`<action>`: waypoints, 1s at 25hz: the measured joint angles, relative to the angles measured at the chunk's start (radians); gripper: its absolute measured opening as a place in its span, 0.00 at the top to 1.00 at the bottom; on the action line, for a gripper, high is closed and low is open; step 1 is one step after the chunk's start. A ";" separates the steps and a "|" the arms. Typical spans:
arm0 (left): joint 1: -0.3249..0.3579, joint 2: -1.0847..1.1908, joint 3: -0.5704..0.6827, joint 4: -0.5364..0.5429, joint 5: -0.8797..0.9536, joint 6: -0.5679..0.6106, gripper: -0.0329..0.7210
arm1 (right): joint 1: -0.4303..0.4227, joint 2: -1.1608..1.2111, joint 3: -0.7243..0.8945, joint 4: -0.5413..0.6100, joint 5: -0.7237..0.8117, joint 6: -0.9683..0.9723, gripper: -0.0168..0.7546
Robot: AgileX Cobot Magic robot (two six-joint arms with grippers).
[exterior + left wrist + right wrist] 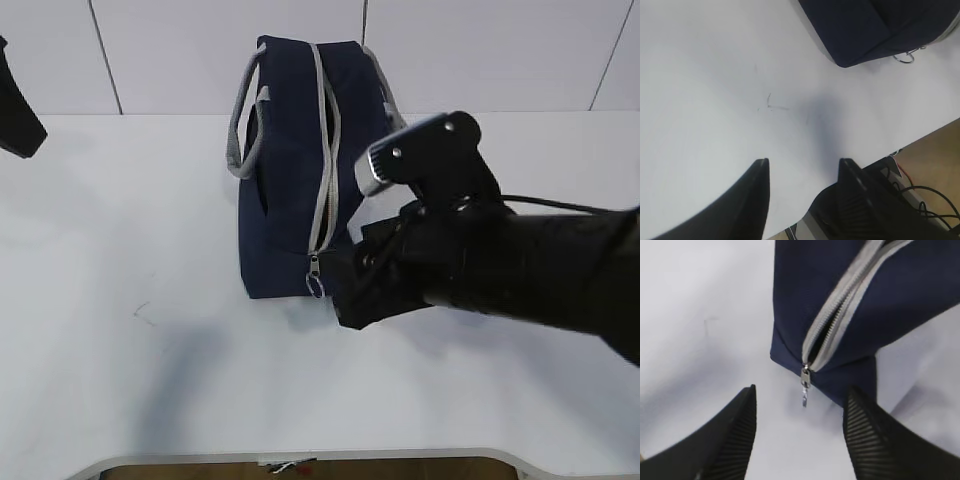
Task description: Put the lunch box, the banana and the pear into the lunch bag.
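Our right gripper (800, 405) hangs low at centre-right, jaws apart and empty; our left gripper (802, 167) waits likewise, far left.

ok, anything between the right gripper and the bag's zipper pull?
Nothing. In the right wrist view only bare white table separates the open right gripper from the zipper pull on the lunch bag.

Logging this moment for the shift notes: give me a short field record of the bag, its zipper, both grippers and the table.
lunch bag: navy, standing on the white table, grey handles drooping at the sides
zipper: partly open along the top
zipper pull: hanging at the near end of the bag
right gripper: open, empty, just in front of the pull
left gripper: open, empty, over bare table near the front edge
lunch box, banana, pear: not in view
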 joint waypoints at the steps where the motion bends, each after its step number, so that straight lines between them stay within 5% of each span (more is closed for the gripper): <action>1: 0.000 0.000 0.000 0.000 0.000 0.000 0.51 | 0.000 0.010 0.028 0.000 -0.080 0.000 0.40; 9: 0.000 0.000 0.000 0.002 0.000 0.000 0.51 | 0.000 0.179 0.154 0.000 -0.523 0.003 0.40; 25: 0.000 0.000 0.000 0.002 0.000 0.000 0.52 | 0.000 0.341 0.155 0.044 -0.691 0.038 0.40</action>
